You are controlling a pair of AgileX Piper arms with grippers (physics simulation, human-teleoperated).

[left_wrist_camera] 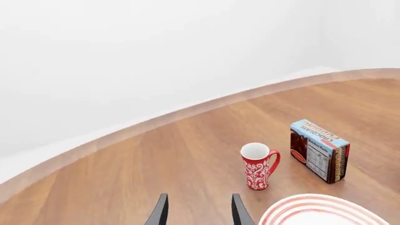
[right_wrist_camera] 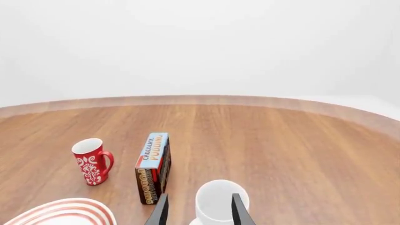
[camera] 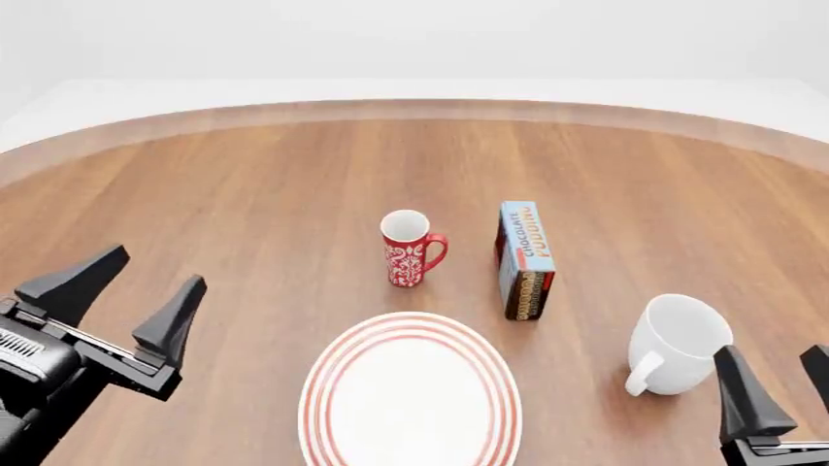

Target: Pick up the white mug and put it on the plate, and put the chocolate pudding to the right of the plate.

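Observation:
The white mug (camera: 679,345) stands upright on the table at the right, its handle toward the near side. My right gripper (camera: 774,361) hovers open just behind it on the near side; in the right wrist view the white mug (right_wrist_camera: 214,199) shows between the fingers of the right gripper (right_wrist_camera: 198,202). The plate (camera: 410,393) lies empty at the near centre. The chocolate pudding (camera: 525,259) stands on edge beyond the plate, between the two mugs. My left gripper (camera: 153,272) is open at the near left, holding nothing.
A red patterned mug (camera: 410,249) stands upright left of the pudding box, beyond the plate. In the left wrist view the red mug (left_wrist_camera: 258,165), pudding (left_wrist_camera: 319,150) and plate rim (left_wrist_camera: 325,208) sit off to one side of the left gripper (left_wrist_camera: 198,204). The table's curved far edge (camera: 414,109) meets a white wall.

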